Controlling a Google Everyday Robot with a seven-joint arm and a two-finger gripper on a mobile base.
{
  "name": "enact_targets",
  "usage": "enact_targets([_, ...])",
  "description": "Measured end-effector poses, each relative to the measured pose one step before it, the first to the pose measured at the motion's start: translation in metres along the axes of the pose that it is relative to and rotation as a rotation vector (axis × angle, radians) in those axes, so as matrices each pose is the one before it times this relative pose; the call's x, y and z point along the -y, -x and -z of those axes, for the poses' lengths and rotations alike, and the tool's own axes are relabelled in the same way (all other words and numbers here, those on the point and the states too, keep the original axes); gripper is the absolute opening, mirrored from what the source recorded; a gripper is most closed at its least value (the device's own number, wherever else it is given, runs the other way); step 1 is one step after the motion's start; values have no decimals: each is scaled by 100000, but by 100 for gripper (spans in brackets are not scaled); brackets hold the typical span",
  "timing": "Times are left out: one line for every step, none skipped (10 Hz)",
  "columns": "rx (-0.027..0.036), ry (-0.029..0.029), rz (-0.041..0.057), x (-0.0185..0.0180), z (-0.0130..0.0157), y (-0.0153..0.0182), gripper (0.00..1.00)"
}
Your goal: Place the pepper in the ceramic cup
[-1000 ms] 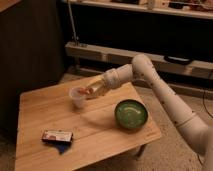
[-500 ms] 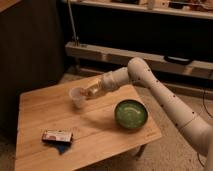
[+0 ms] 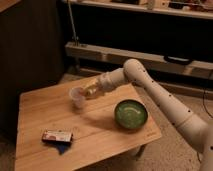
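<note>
1 wooden table (image 3: pixel 40 112) fills the lower left of the view and is the largest thing here, with its light plank top tilted toward the camera. Next in size is the white arm (image 3: pixel 165 102). It enters at about 4 o'clock from the lower right corner, rises to a bent elbow above the table's far edge, then reaches down and left toward 9 o'clock.

A dark green bowl (image 3: pixel 131 114) sits on the table at roughly 3 o'clock from the table's middle, near the right edge and well apart from the other items. At about 8 o'clock from the middle lies 1 small red-and-white packet (image 3: pixel 56 136), flat on the wood, with a blue scrap (image 3: pixel 62 148) touching it at its 5 o'clock side.

The ceramic cup (image 3: pixel 76 98) stands at about 11 o'clock from the table's middle, with its mouth toward the arm. The gripper (image 3: pixel 91 91) is just beside the cup, at the rim's 2 o'clock side. It is shut, but I cannot tell whether it is clamped on anything.

The pepper (image 3: pixel 88 93) shows only as 1 small red patch at the gripper's tip, right against the cup's rim at 3 o'clock. I cannot tell whether it is held or already inside.
</note>
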Motion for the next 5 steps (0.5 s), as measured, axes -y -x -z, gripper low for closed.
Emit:
enact_targets([-110, 0, -20, 80, -91, -105, 0])
enact_targets([-125, 101, -230, -28, -143, -176, 0])
enact_targets([53, 288, -37, 99, -258, -132, 0])
enact_targets([144, 322, -15, 108, -320, -97, 0])
enact_targets([68, 496, -70, 50, -311, -139, 0])
